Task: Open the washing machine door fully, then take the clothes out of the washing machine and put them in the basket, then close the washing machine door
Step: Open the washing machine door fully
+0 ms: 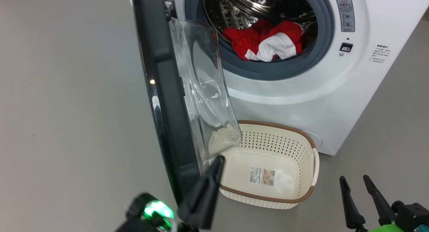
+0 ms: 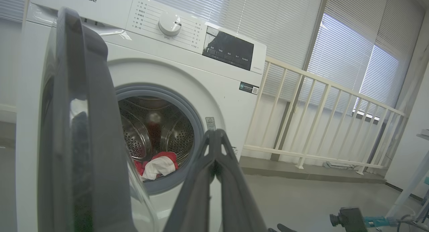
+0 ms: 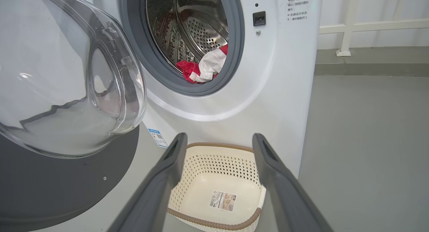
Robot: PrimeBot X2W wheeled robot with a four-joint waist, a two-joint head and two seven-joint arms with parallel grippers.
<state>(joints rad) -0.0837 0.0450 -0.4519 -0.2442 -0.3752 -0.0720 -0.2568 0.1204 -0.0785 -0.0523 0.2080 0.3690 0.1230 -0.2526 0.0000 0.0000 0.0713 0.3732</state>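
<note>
The clothes (image 1: 264, 41) lie bunched at the front of the drum (image 1: 234, 7), just behind the grey rubber ring (image 1: 268, 72) of the washing machine (image 1: 301, 101). They look like a soft, light heap that would sag and trail when lifted, so a pinch on a thick red fold near the top should hold better than a loose white edge.

The washing machine door (image 1: 161, 91) stands swung out. It is stiff and hinged, and its glossy black rim is probably slippery, so pushing on the rim seems safer than on the glass bowl (image 1: 204, 91).

The basket (image 1: 278, 200) sits on the floor (image 1: 67, 124) before the machine, with nothing in it but a paper label (image 1: 261, 176).

The left end effector (image 1: 218, 159) is pinched closed on nothing, just beside the glass. The right end effector (image 1: 354, 177) is spread wide, well apart from the door.
</note>
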